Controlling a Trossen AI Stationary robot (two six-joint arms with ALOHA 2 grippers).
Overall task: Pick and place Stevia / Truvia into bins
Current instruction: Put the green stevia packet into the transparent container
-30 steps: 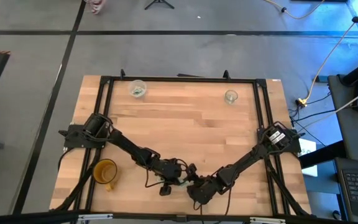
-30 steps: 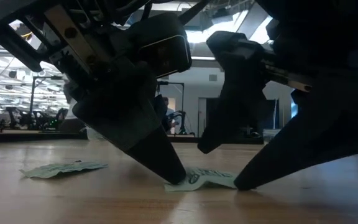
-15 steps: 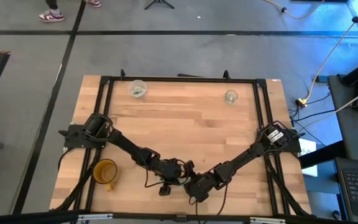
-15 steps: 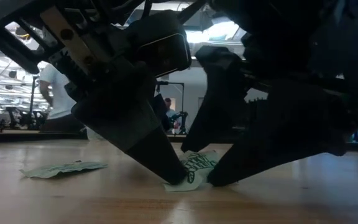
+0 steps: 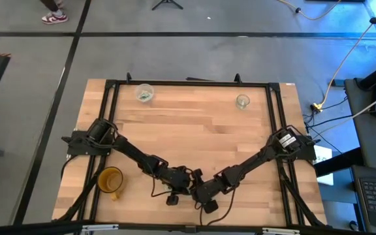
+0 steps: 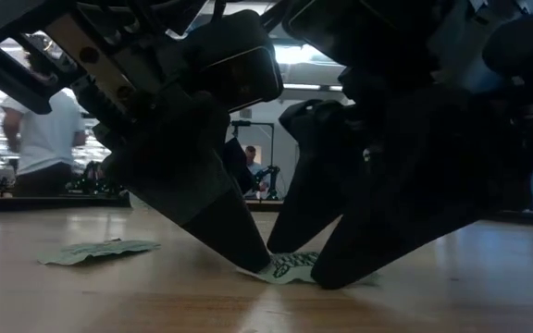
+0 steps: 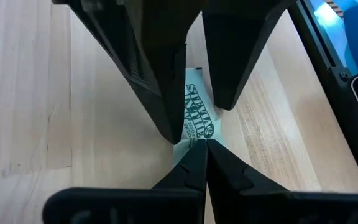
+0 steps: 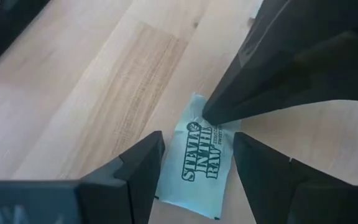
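We pin the Stevia sachet [image 8: 199,163] flat on the desk [image 5: 194,124] near its front edge with the left jaws [image 7: 194,144] together, so the right jaws [image 8: 196,163], apart, can straddle it.

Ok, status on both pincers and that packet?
Left pincer shut, tip pinning Stevia packet to table. Right pincer open, straddling it. Nothing in the way.
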